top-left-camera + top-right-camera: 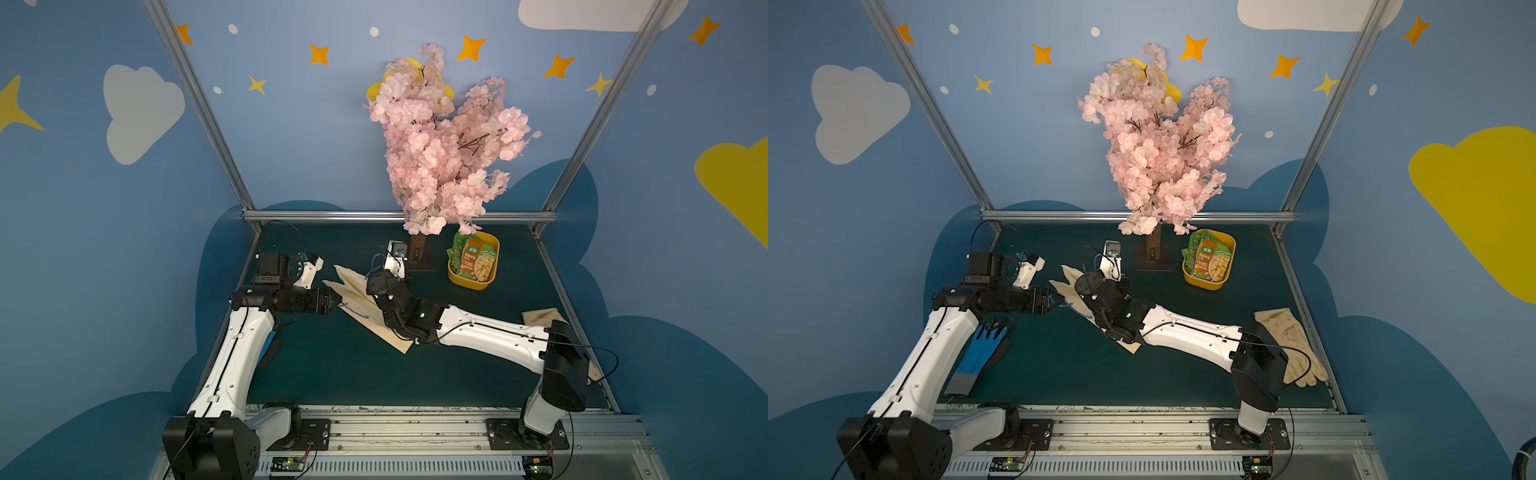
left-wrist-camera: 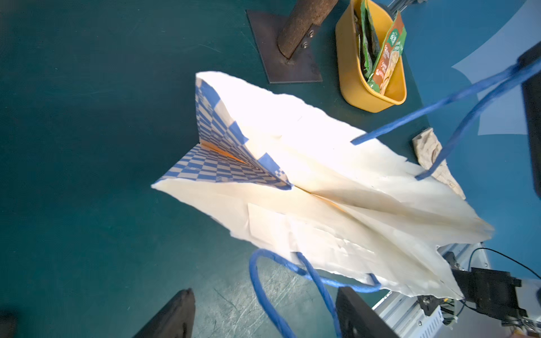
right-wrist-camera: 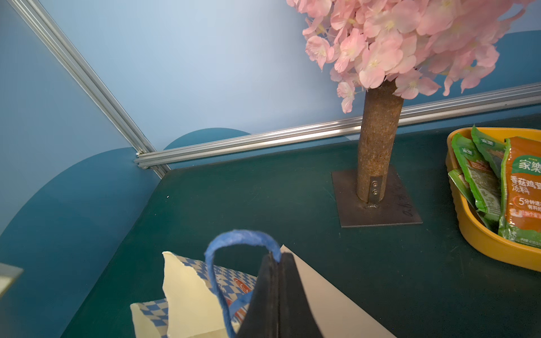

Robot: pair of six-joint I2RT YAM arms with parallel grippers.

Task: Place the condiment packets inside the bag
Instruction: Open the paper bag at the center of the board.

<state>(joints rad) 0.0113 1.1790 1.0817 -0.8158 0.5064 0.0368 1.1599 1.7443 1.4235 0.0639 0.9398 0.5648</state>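
1. Left of centre in both top views, the left claw is brought low over the table, at the mouth of the bag. Its jaws are spread. In the left wrist view the lower cord handle is seen lying slack between them, ungripped. The claw is judged to be stationed there to take that side and widen the mouth.

2. At the centre of both top views the bag is found partly collapsed on the table, its mouth apparently turned towards the left claw. A cream interior with deep folds is shown in the left wrist view. Blue-and-white check is exposed where a side panel is tucked inward, and the top edge is ragged.

3. Just right of that, the right claw is pressed together on the upper cord handle. A loop of the cord is seen above the fingertips at the lower middle of the right wrist view. The upper wall is judged to be held up in this way so that the mouth does not fall shut.

4. Right of centre, near the back of the table, the condiment packets are stood on edge in a yellow tub, well apart from the bag. No packet is seen in the bag. Glossy green pouches with orange panels and a pale food photo are shown. Their top edges are propped upward by the tub walls, which is judged convenient for pinching.
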